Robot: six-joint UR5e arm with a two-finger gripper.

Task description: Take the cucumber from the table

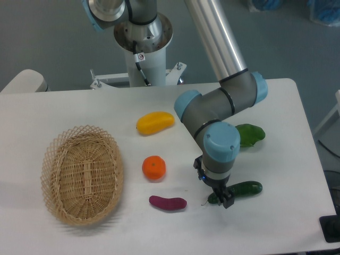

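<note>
The cucumber (pixel 243 189) is dark green and glossy and lies on the white table (pixel 276 223) near its front right. My gripper (pixel 223 199) points straight down over the cucumber's left end, its fingers still above that end. The jaws show below the wrist and are open. The cucumber still rests on the tabletop.
A purple vegetable (pixel 168 203) lies just left of the gripper. An orange (pixel 154 168) and a yellow fruit (pixel 154 122) sit further left and back. A light-green vegetable (pixel 249 135) lies behind the arm. A wicker basket (pixel 82 174) stands at the left.
</note>
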